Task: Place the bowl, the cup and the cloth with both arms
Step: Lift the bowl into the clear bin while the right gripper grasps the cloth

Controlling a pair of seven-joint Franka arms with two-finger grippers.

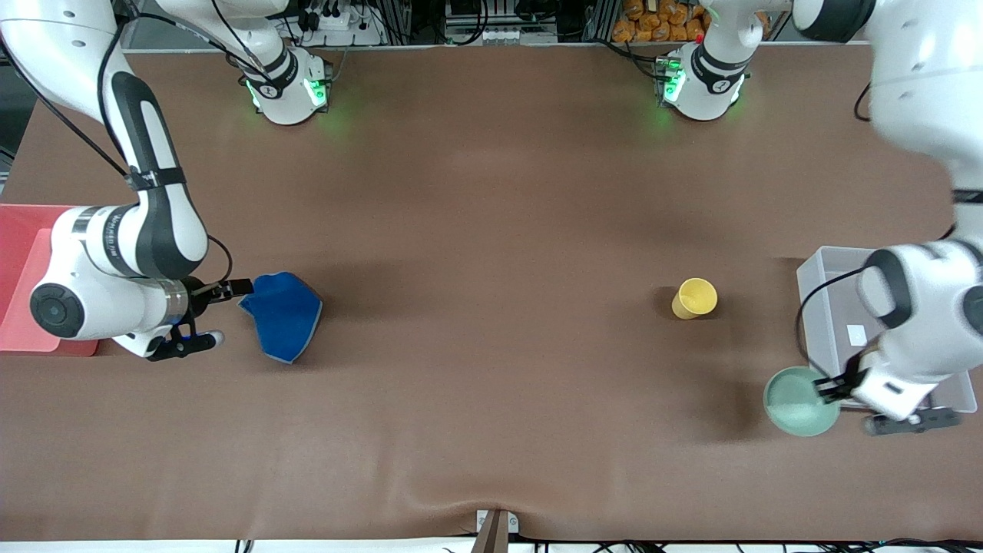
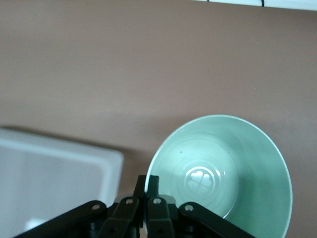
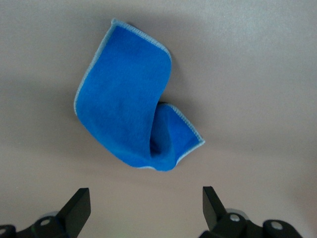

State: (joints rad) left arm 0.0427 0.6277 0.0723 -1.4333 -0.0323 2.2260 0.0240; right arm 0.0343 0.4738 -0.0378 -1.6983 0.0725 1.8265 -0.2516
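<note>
Nearest the front camera, at the left arm's end of the table, the left gripper [image 1: 832, 386] is clamped tight on the rim of the mint bowl [image 1: 797, 405] — just beside the clear plastic bin [image 1: 825, 307]. Farther back stands the yellow cup [image 1: 695, 298], well apart. At the right arm's end, the blue cloth [image 1: 282, 315] lies crumpled — the right gripper [image 1: 216, 313] just beside it, fingers spread wide, holding nothing.

Bowl [image 2: 225, 173] rim (nearest the left tool [image 2: 147, 191]) runs off-frame.
</note>
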